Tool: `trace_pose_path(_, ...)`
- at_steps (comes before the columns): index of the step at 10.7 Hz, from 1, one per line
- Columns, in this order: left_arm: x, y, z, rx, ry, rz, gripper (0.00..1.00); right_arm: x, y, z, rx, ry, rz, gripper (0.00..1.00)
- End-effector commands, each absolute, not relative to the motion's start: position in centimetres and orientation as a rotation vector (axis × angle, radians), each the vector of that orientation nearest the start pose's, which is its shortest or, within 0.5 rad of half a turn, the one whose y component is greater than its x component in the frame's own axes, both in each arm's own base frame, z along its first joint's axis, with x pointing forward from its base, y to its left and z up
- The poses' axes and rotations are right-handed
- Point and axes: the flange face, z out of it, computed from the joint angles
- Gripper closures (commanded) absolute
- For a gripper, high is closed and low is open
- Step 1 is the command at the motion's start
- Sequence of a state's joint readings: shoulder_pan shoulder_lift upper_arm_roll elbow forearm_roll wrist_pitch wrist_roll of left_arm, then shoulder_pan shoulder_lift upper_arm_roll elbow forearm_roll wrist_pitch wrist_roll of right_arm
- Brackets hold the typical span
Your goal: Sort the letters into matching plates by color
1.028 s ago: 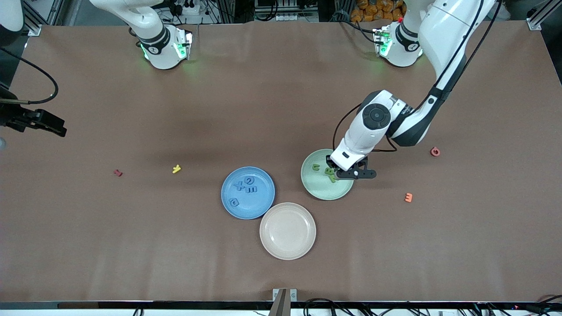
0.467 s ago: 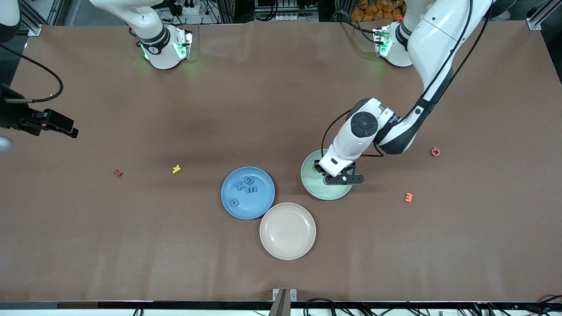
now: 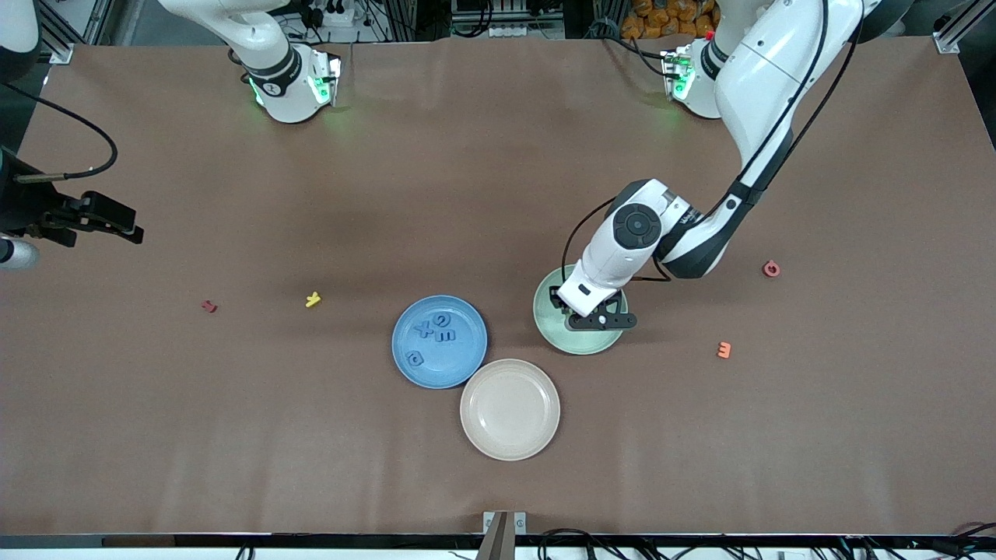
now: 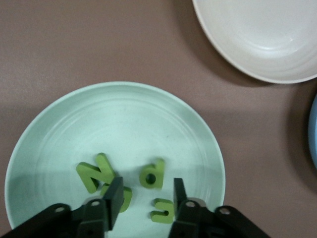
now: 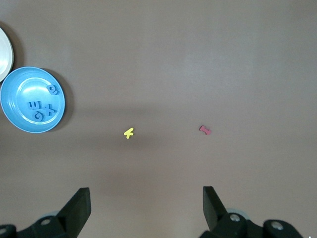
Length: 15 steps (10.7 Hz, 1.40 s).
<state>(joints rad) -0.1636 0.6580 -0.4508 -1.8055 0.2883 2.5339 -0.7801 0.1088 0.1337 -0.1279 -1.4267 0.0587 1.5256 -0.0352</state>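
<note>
Hanging low over the mint green plate (image 3: 562, 336), the left pincer (image 4: 144, 198) has its fingers parted with nothing between them. Under it, the left wrist view shows four green letters (image 4: 151, 174) lying in that plate, bunched in the half under the pincer: an N, a d, and two more partly hidden by the fingers.

The blue plate (image 3: 440, 341) sits on the counter (image 3: 311, 435) toward the right arm's end from the green one, the two apart. Four blue letters (image 3: 436, 330) lie in it: three clustered around its 12 o'clock in the front view, one alone near 8 o'clock. A cream plate (image 3: 510, 409), nearer the front camera, touches the blue plate's rim at about 4 o'clock.

The right pincer (image 5: 146, 206) waits wide open and empty over the counter's edge at the right arm's end. Loose on the counter lie a yellow letter (image 3: 313, 299), a dark red letter (image 3: 208, 306), an orange letter (image 3: 724, 350) and a red letter (image 3: 770, 269).
</note>
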Motion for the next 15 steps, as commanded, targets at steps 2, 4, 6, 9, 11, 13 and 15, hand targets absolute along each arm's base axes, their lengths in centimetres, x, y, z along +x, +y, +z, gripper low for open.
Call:
trace_pose_path(2, 57.9, -35.9, 25.8, -3.286, -0.075, -0.221, 0.0, 59.0, 0.1, 61.3, -3.088, -0.052, 0.05, 0.0)
trace_pose_path(4, 59.1, -35.1, 28.7, -3.246, -0.038, -0.221, 0.0, 59.0, 0.2, 61.3, -3.093, -0.056, 0.048, 0.0)
trace_pose_path(6, 61.2, -33.2, 33.1, -3.173, 0.082, -0.155, 0.0, 59.0, 0.1, 61.3, -3.094, -0.054, 0.048, 0.0)
trace_pose_path(9, 62.3, -29.4, 37.9, -3.131, 0.167, -0.149, 0.0, 59.0, 0.2, 61.3, -3.094, -0.056, 0.048, 0.0)
trace_pose_path(11, 62.2, -27.3, 40.4, -3.138, 0.169, -0.103, 0.0, 59.0, 0.1, 61.4, -3.094, -0.054, 0.046, 0.0)
trace_pose_path(13, 62.1, -25.3, 42.7, -3.127, 0.129, -0.082, 0.0, 59.0, 0.1, 61.4, -3.096, -0.054, 0.044, 0.0)
trace_pose_path(15, 61.7, -23.1, 45.2, -3.106, 0.066, -0.059, 0.0, 59.0, 0.3, 61.3, -3.096, -0.058, 0.046, 0.0)
